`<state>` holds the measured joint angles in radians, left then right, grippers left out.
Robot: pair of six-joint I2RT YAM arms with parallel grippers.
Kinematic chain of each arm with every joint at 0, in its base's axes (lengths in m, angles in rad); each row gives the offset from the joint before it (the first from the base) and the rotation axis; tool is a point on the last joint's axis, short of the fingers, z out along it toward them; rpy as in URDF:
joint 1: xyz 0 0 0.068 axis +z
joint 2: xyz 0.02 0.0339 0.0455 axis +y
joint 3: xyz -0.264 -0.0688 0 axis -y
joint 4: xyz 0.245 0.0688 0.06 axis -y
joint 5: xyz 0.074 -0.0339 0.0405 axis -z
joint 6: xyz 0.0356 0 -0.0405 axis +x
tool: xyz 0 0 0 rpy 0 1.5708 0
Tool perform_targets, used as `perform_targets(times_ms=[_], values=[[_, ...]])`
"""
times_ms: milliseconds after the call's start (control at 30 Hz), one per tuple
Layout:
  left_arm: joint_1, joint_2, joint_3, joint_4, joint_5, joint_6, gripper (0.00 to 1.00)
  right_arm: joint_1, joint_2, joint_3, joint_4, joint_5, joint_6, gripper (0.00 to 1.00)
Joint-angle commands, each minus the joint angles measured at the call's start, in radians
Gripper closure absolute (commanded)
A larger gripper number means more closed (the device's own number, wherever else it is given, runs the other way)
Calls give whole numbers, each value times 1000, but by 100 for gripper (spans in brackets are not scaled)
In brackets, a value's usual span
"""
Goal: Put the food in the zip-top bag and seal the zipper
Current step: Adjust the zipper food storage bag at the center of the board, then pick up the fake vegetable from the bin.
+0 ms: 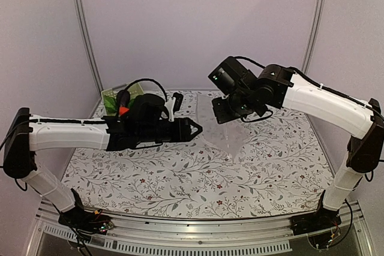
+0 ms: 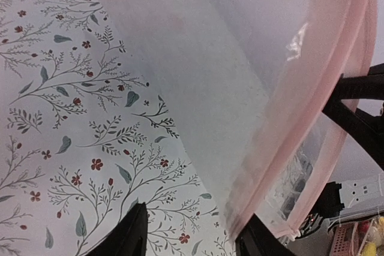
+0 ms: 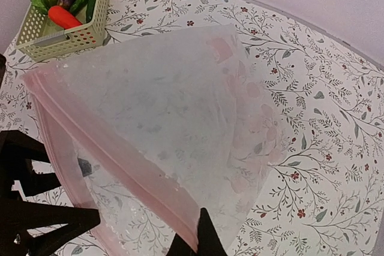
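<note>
The clear zip-top bag (image 3: 180, 106) hangs above the floral table, held up by its mouth edge. My right gripper (image 3: 201, 229) is shut on the pink zipper (image 3: 108, 148) near one end. My left gripper (image 2: 195, 211) is open. The other end of the zipper (image 2: 312, 112) lies against its right finger (image 2: 258, 238), and bare tablecloth shows between the jaws. In the top view the left gripper (image 1: 197, 129) points at the bag (image 1: 231, 135) below the right gripper (image 1: 223, 112). The food (image 3: 66, 1), a purple eggplant, an orange carrot and green pieces, lies in the basket.
A pale green slotted basket (image 3: 60, 43) stands at the table's far left corner, behind the left arm (image 1: 72, 135). Pale lavender walls and metal posts enclose the back and sides. The floral tablecloth (image 1: 180, 178) covers the table.
</note>
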<state>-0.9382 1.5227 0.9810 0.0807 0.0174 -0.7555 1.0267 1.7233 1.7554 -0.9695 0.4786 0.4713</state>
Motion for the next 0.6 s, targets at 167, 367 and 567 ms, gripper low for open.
perform_targets(times_ms=[167,367,567], values=[[49,-247,-3,-160,44,129,4,1,-14,-12,20,-28,9,100],[200,-389,78,-470,46,208,1,0,-15,-3,19,-34,0,100],[428,-367,181,-710,96,322,0,0,-23,-1,17,-58,-20,100]])
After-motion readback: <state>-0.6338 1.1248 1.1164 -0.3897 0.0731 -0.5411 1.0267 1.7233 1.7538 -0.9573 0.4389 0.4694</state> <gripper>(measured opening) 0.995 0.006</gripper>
